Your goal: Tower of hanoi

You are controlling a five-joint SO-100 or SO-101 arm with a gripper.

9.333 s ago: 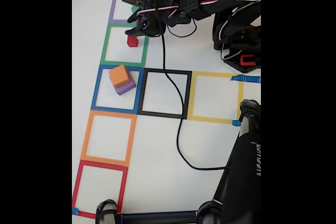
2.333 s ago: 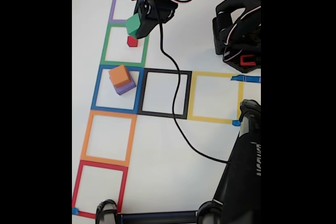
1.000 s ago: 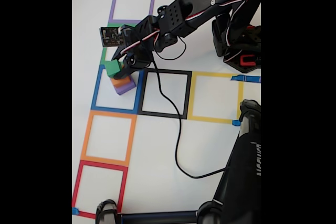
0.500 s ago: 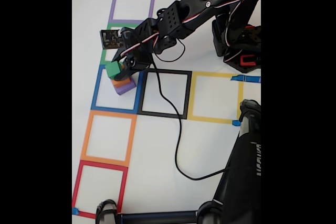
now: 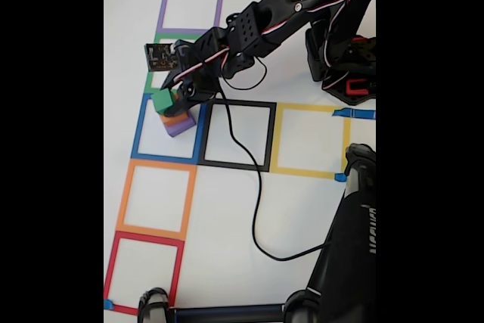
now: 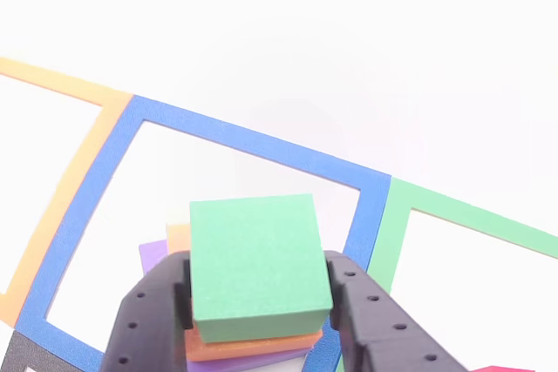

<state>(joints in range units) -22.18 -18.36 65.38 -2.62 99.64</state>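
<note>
My gripper (image 6: 260, 289) clamps the green block (image 6: 257, 266) directly over the orange block (image 6: 253, 346) and purple block (image 6: 155, 256), stacked inside the blue tape square (image 5: 140, 130) on the white table (image 5: 227, 209).

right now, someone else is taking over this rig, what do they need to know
Gripper: shut on the green block, right over the stack in the blue tape square.
Stack: orange block on purple block. In the other view the green block sits on or just above the orange; contact can't be confirmed.
Red block: a red sliver at that view's lower right edge may be it.
Left: release green, then move red onto it.
</note>
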